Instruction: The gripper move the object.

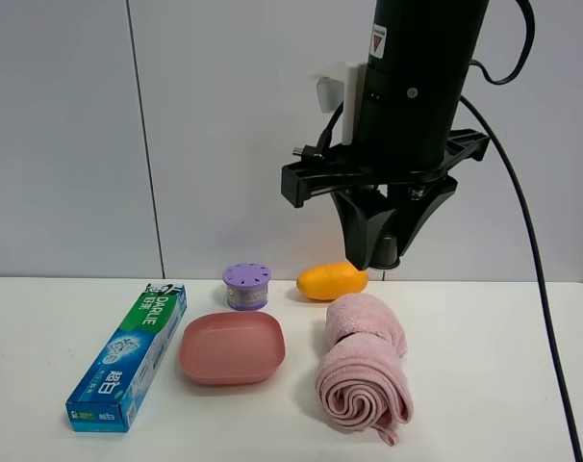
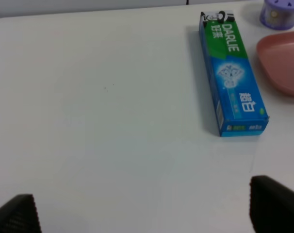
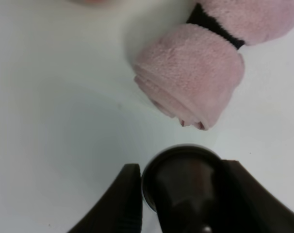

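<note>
My right gripper (image 1: 383,252) hangs high above the table, just in front of the near end of the pink rolled towel (image 1: 362,371). It is shut on the small dark metallic capsule (image 3: 183,187), which shows between the fingers in the right wrist view and as a grey tip (image 1: 387,252) in the exterior view. The towel lies beyond it in the right wrist view (image 3: 195,77). My left gripper (image 2: 147,208) is open and empty over bare table; only its two black fingertips (image 2: 275,204) show. It is out of the exterior view.
A blue-green toothpaste box (image 1: 130,354) lies at the left, also in the left wrist view (image 2: 232,73). A pink dish (image 1: 232,346), a purple round container with a holed lid (image 1: 246,285) and an orange mango-shaped object (image 1: 332,281) sit mid-table.
</note>
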### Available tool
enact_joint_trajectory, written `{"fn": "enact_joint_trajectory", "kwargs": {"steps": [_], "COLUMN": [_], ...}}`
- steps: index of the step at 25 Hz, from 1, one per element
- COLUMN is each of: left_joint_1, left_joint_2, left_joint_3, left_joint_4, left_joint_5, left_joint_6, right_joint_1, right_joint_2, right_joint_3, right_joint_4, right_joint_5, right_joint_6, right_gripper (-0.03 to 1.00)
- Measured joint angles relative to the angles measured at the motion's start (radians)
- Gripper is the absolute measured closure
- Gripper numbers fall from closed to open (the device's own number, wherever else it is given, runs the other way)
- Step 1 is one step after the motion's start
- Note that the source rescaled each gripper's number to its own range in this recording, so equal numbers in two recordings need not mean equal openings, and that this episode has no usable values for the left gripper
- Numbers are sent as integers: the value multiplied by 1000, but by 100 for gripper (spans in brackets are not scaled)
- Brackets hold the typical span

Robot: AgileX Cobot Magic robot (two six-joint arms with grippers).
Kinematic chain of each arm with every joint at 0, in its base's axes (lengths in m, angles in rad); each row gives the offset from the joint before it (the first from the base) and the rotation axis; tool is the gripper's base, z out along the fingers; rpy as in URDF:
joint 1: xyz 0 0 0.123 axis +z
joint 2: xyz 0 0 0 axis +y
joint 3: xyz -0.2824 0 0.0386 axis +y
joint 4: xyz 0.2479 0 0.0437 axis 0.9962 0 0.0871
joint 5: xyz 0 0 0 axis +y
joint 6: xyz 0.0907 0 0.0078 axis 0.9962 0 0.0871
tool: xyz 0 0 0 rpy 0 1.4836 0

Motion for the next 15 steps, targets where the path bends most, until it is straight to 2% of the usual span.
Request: {"fn": "enact_joint_trajectory", "kwargs": {"steps": [4,9,15], "left_joint_1": [0,0,0], "left_joint_2": [0,0,0], "left_joint_3": [0,0,0], "left_joint_4": [0,0,0], "left_joint_5": [0,0,0], "left_joint_6": [0,0,0], "right_joint_1": [-27,-122,-275], "right_joint_2": [-12,-63,-153], "right_joint_3": [54,230,439], "right_joint_4": [2,6,12], "right_joint_5": [-3,-15,-220], "right_joint_6": [15,48,61], "right_gripper": [97,97,97]}}
